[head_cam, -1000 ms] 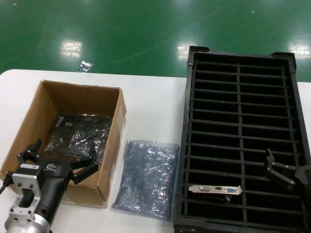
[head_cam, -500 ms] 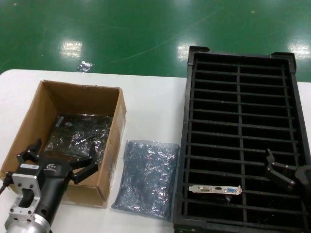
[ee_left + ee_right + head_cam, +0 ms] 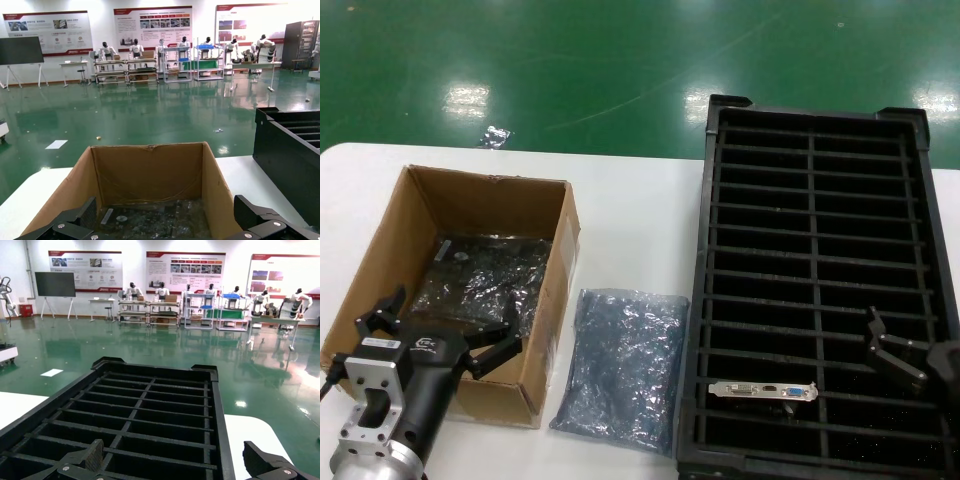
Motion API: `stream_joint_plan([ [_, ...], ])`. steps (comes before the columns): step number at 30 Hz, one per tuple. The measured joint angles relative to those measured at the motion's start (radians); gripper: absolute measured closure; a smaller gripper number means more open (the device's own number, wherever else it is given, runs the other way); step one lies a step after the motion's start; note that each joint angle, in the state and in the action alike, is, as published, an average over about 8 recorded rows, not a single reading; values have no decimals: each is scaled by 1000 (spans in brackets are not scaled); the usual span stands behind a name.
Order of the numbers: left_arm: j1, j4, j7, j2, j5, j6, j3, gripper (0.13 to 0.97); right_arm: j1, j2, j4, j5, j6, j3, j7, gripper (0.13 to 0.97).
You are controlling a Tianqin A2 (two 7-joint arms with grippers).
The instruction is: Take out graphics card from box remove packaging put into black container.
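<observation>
The graphics card (image 3: 763, 390) stands on edge in a front slot of the black container (image 3: 817, 130), silver bracket up. Flat on the white table between box and container lies the grey-blue packaging (image 3: 620, 370). The brown box (image 3: 485, 205) sits at the left, also in the left wrist view (image 3: 150, 170). My left gripper (image 3: 445, 322) hangs open over the box's near end, its fingers (image 3: 260, 220) spread wide with nothing between them. My right gripper (image 3: 918, 352) stands open above the container's front right corner; the right wrist view shows only slats (image 3: 150, 410) below it.
Dark shiny bagged cards (image 3: 485, 275) lie on the box's floor, seen also in the left wrist view (image 3: 150, 222). A small crumpled shiny scrap (image 3: 495, 135) sits on the green floor beyond the table's far edge. The container's wall (image 3: 287, 160) rises to the right of the box.
</observation>
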Motion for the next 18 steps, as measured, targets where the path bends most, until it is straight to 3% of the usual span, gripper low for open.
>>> stream_joint_plan([
  [18,0,0,0,0,0,0,0,132,0,0,0,0,0,0,0,129],
])
